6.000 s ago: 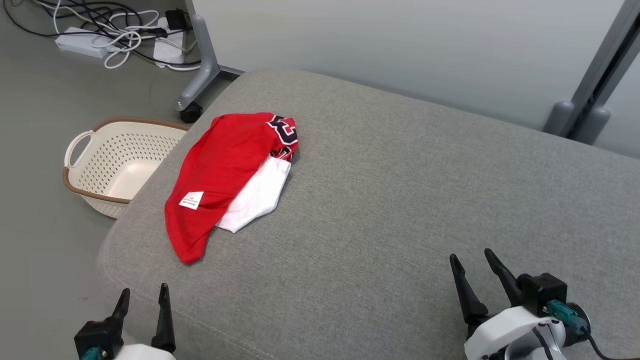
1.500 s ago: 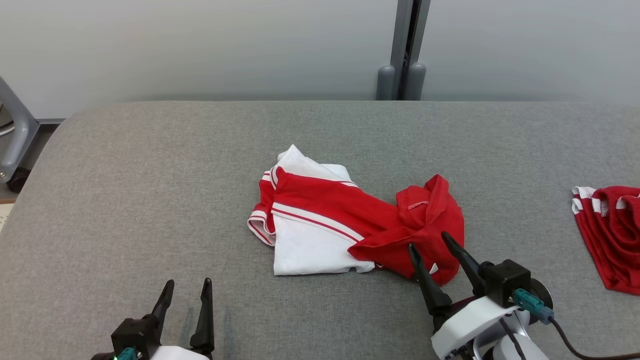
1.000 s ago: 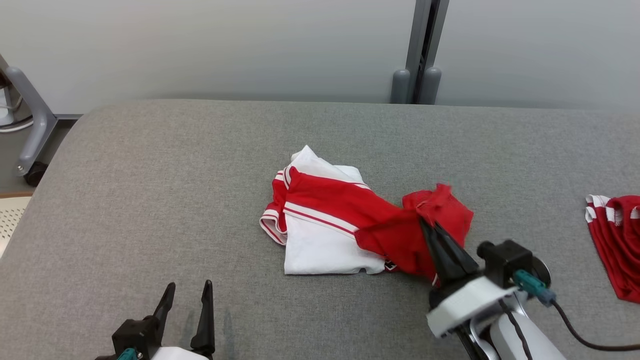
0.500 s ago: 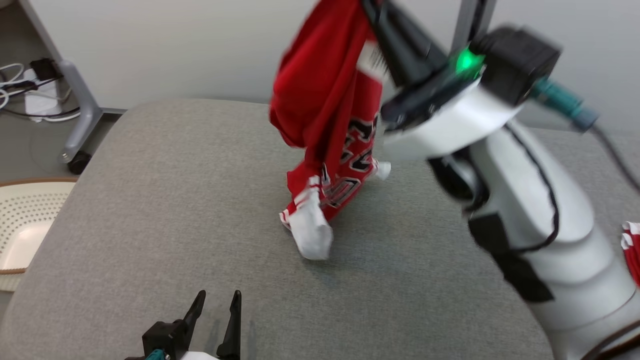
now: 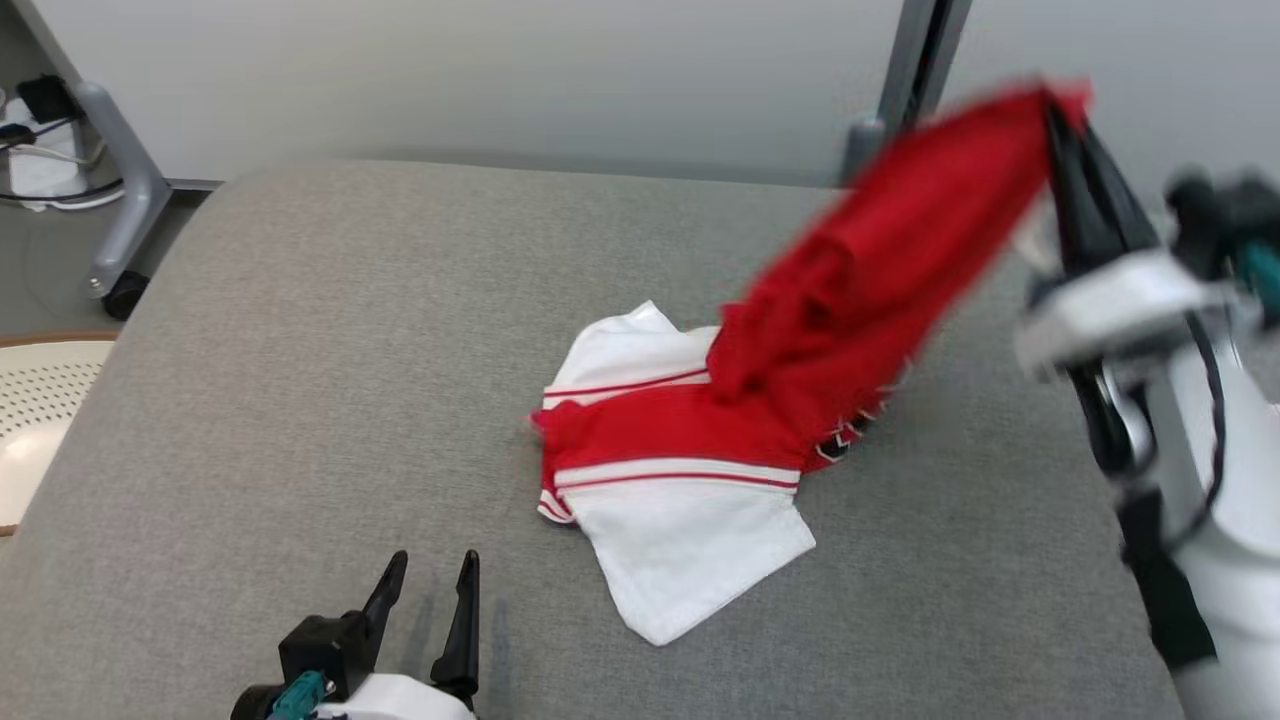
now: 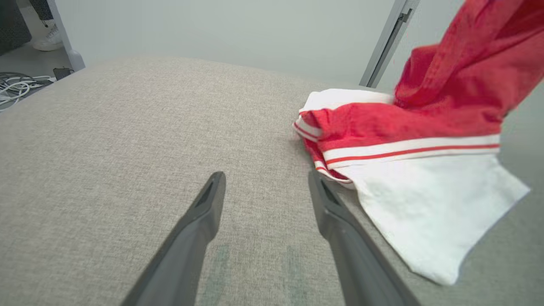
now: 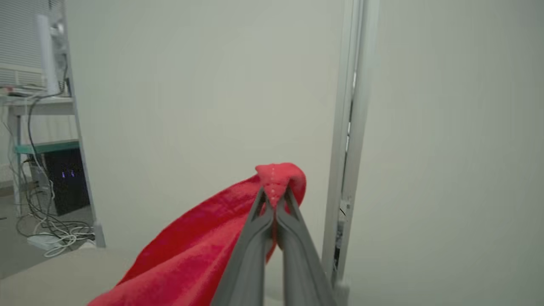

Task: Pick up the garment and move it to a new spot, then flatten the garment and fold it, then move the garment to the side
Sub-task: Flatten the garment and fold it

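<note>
Your R gripper pinches the garment up high so it hangs loose (white end down). L gripper idle, fingers apart.

White rounded forearm shell, thin black cable, teal connector, slim dark claw fingers

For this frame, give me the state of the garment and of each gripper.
garment: partly lifted, red end pinched and raised, white end lying on the cushion, not flattened or folded.
right gripper: shut on the garment's red end, held high above the cushion.
left gripper: open, holding nothing, low over the cushion beside the garment.
</note>
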`<state>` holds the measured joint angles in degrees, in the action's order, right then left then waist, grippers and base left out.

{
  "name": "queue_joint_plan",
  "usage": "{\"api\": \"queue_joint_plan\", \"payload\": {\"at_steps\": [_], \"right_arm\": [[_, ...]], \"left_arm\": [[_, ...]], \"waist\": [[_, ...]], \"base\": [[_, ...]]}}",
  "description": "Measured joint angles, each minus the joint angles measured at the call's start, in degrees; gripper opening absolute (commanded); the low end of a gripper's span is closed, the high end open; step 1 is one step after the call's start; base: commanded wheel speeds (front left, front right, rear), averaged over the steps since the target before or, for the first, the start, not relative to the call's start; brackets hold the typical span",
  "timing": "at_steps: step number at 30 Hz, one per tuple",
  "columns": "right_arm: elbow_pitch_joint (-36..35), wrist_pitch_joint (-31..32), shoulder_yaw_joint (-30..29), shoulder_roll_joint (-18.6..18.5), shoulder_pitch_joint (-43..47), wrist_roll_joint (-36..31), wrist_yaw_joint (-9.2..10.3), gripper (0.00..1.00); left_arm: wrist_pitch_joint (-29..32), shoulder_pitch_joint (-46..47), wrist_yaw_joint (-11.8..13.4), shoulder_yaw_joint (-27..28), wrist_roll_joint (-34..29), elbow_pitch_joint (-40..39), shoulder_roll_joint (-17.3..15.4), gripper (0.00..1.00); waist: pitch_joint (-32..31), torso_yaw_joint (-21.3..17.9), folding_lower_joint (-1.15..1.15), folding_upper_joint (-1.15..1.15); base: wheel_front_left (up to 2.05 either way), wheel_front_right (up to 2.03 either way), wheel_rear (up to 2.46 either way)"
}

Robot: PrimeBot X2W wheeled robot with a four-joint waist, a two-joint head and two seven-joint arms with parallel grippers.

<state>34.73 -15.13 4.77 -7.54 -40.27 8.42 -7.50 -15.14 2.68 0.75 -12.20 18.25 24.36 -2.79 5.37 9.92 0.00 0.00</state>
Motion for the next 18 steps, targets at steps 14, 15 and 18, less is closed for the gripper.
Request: {"api": "queue_joint_plan", "payload": {"at_steps": [14,15,18], "right_arm": [[2.1,0.0,-16.0,2.6,20.2,-4.8,0.0,1.0],[1.3,0.0,-15.9,3.0,20.7,-4.7,0.0,1.0],[-0.7,0.0,-14.3,4.1,22.4,-4.2,0.0,1.0]], "left_arm": [[0.0,2.0,-1.5,0.2,-1.6,1.5,0.0,1.0],[0.0,2.3,-1.6,0.0,-1.5,1.7,0.0,1.0],[0.0,2.4,-2.2,-1.6,-0.8,2.8,0.0,1.0]], "waist": [[1.7,-5.9,0.0,0.0],[1.7,-6.4,0.0,0.0],[1.4,-8.1,0.0,0.0]], "base": [[0.0,0.0,0.0],[0.0,0.0,0.0],[0.0,0.0,0.0]]}}
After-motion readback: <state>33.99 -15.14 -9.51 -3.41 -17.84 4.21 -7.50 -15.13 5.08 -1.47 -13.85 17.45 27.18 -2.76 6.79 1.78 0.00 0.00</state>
